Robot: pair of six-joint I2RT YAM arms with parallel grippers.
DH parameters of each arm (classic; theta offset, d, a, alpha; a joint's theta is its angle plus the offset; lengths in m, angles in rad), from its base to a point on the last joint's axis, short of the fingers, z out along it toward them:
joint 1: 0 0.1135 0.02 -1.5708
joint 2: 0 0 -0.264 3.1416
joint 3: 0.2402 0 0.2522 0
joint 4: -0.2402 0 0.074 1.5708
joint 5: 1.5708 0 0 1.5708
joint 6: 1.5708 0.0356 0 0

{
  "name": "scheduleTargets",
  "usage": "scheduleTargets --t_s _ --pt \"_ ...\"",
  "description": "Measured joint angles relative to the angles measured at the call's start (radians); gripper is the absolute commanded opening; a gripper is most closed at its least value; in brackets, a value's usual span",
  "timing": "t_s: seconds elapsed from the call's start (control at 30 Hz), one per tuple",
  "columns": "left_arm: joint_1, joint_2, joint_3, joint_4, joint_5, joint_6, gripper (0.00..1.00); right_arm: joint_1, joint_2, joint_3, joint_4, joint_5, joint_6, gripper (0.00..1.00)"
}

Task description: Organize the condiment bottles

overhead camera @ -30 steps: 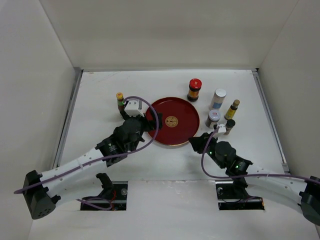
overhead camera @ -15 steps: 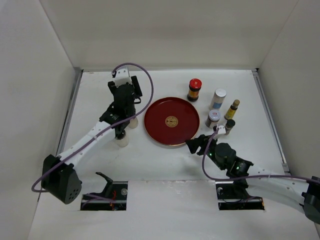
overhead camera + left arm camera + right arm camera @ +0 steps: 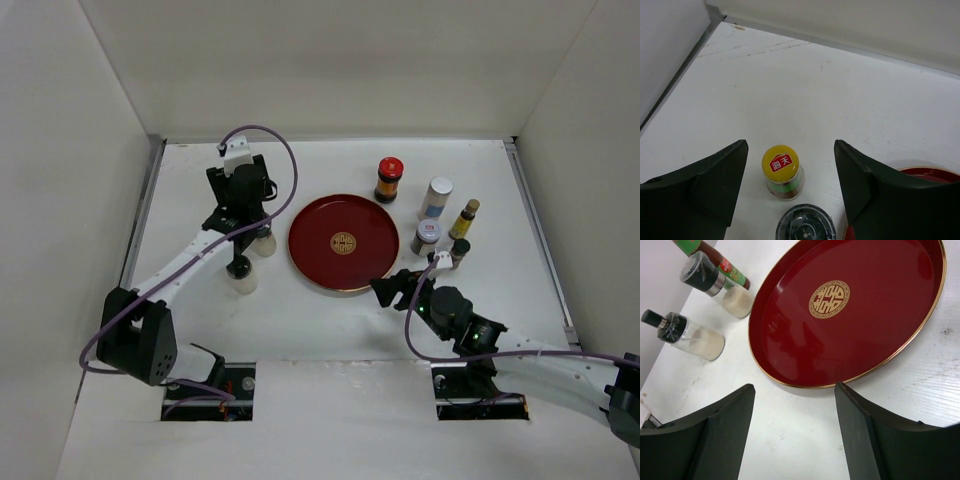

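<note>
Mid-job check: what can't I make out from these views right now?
Top external: the yellow-capped bottle is hidden under the left gripper; the white shaker's label is too small to read.
Left wrist: the black lid is cut by the bottom edge, the body below it unseen.
Right wrist: the red-and-green bottle runs off the top edge, cap unseen.

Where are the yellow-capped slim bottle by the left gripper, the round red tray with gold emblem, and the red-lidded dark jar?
Yellow-capped slim bottle [image 3: 780, 161]: left wrist view, cap top.
Round red tray [image 3: 312, 243]: top external view, bare floor near its left rim.
Red-lidded dark jar [image 3: 388, 166]: top external view, its lid.
</note>
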Motion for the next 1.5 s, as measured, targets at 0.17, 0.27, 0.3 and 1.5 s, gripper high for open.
scheduleTargets --t_s 0.17,0.27,0.3,1.5 --pt "0.023 0.058 -0.001 -0.005 0.019 -0.032 0.62 0.000 -0.002 0.000 0.000 0.000 0.000 0.72" --pt "0.028 0.071 -0.001 -0.004 0.019 -0.043 0.59 0.000 -0.001 0.000 0.000 0.000 0.000 0.72" --pt "0.031 0.074 -0.001 -0.003 0.019 -0.045 0.58 0.000 0.000 0.000 0.000 0.000 0.000 0.72" --pt "-0.092 0.120 0.276 0.013 0.023 0.000 0.19 -0.001 -0.024 0.000 0.000 0.001 0.000 0.73"
